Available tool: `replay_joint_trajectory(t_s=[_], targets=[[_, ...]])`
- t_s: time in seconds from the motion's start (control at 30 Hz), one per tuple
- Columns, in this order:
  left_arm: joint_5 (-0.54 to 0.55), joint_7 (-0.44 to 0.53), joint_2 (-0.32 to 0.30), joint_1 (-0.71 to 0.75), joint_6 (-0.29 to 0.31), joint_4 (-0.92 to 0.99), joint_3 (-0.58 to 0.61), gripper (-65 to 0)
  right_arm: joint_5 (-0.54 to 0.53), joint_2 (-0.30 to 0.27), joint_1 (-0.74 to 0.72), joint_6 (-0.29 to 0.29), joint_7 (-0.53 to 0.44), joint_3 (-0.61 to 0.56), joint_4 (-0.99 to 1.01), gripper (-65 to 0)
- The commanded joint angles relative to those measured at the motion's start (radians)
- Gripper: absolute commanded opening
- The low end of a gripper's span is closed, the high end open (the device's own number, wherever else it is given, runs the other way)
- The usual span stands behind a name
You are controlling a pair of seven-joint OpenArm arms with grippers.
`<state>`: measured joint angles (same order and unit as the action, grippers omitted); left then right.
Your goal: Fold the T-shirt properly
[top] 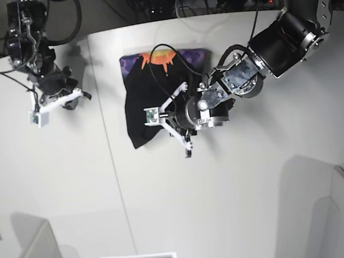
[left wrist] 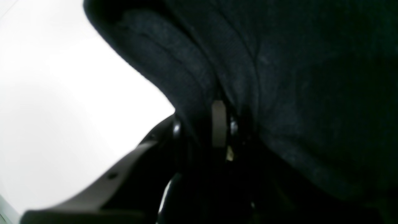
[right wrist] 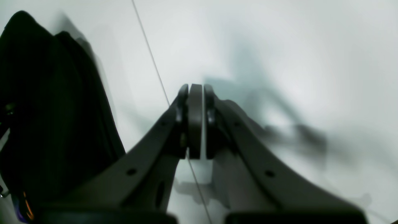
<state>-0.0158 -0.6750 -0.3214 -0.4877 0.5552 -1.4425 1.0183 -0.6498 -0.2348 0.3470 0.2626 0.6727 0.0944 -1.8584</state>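
Fold in progress: left pincer (left wrist: 219, 124) grips the large black cotton T-shirt (top: 151, 103) with the purple and orange print.
Right pincer (right wrist: 196, 121), at 9 o'clock on the white desk (top: 242, 208), is closed and empty; next, let go of the held edge.

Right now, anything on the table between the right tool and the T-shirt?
No. In the base view only bare white table separates the right tool from the T-shirt, crossed by a thin seam line; the right wrist view agrees.
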Motion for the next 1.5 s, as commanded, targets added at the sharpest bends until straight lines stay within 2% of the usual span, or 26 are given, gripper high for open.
replay_joint_trajectory(t_s=[0.0,0.07,0.13,0.27,0.37,0.43,0.5,0.6,0.67,0.7,0.73,0.77,0.8,0.87,1.03,1.1,1.13,1.2,1.3,1.37,1.4,1.47], targets=[[0.004,0.002,0.001,-0.03,0.006,-0.03,-0.005,-65.0,-0.005,-0.01,-0.009,-0.003,-0.018,0.005,-0.016,-65.0],[0.0,0.002,-0.003,-0.036,0.006,-0.048,-0.006,-63.8,-0.005,-0.01,-0.012,-0.003,-0.018,0.001,-0.016,-65.0],[-0.003,0.001,-0.003,-0.038,0.006,-0.054,-0.014,-48.4,-0.005,-0.01,-0.013,-0.003,-0.018,0.0,-0.016,-65.0],[0.006,0.001,-0.002,-0.07,0.006,-0.05,-0.011,-23.7,-0.005,-0.01,-0.015,-0.003,-0.018,-0.002,-0.016,-65.0],[0.003,0.001,-0.002,-0.085,0.006,-0.062,-0.016,-13.7,-0.005,-0.01,-0.015,-0.003,-0.018,-0.003,-0.016,-65.0],[0.007,0.001,-0.002,-0.101,0.006,-0.079,-0.017,-12.3,-0.005,-0.01,-0.015,-0.003,-0.018,-0.003,-0.016,-65.0],[0.009,0.001,-0.002,-0.111,0.006,-0.109,-0.04,-12.3,-0.005,-0.01,-0.015,-0.003,-0.018,-0.005,-0.016,-65.0],[0.009,0.001,-0.002,-0.093,0.006,-0.177,-0.146,-12.5,-0.005,-0.011,-0.015,-0.004,-0.02,0.001,-0.016,-65.0],[0.01,0.001,-0.002,-0.045,0.004,-0.232,-0.273,-13.2,-0.001,-0.021,-0.013,-0.006,-0.023,0.003,-0.016,-65.0],[0.009,0.001,0.001,-0.001,0.004,-0.269,-0.365,-16.1,0.002,-0.034,-0.012,-0.009,-0.026,0.005,-0.019,-65.0],[0.007,0.002,0.001,0.045,0.004,-0.3,-0.442,-21.4,0.017,-0.051,-0.007,-0.009,-0.037,0.003,-0.025,-65.0],[0.007,0.004,0.003,0.09,0.003,-0.343,-0.524,-30.3,0.041,-0.067,0.002,-0.009,-0.061,-0.005,-0.036,-65.0],[0.007,0.005,0.009,0.128,0.003,-0.378,-0.586,-40.2,0.071,-0.074,0.017,-0.01,-0.089,-0.006,-0.043,-65.0],[-0.002,0.007,0.021,0.218,0.001,-0.441,-0.705,-65.0,0.14,-0.074,0.048,-0.021,-0.158,-0.006,-0.057,-65.0],[-0.002,0.01,0.017,0.404,-0.001,-0.539,-0.866,-65.0,0.27,-0.071,0.136,-0.159,-0.273,-0.002,-0.082,-65.0],[0.006,0.019,0.02,0.473,-0.001,-0.547,-0.935,-65.0,0.308,-0.071,0.177,-0.19,-0.322,0.001,-0.094,-65.0],[0.006,0.056,0.021,0.522,-0.001,-0.547,-0.976,-65.0,0.325,-0.071,0.206,-0.204,-0.35,0.003,-0.096,-65.0],[0.007,0.191,0.023,0.624,-0.001,-0.544,-1.05,-65.0,0.362,-0.073,0.255,-0.217,-0.41,0.005,-0.108,-65.0],[-0.002,0.489,0.023,0.818,-0.001,-0.541,-1.134,-65.0,0.439,-0.074,0.349,-0.23,-0.514,0.005,-0.111,-65.0],[-0.002,0.642,0.023,0.933,-0.002,-0.538,-1.171,-65.0,0.471,-0.074,0.404,-0.23,-0.572,0.005,-0.111,-65.0],[-0.002,0.694,0.023,0.992,-0.016,-0.538,-1.189,-65.0,0.485,-0.074,0.436,-0.23,-0.6,0.005,-0.111,-65.0],[-0.002,0.734,0.024,1.095,-0.077,-0.538,-1.216,-65.0,0.503,-0.077,0.489,-0.23,-0.646,0.005,-0.111,-65.0]])
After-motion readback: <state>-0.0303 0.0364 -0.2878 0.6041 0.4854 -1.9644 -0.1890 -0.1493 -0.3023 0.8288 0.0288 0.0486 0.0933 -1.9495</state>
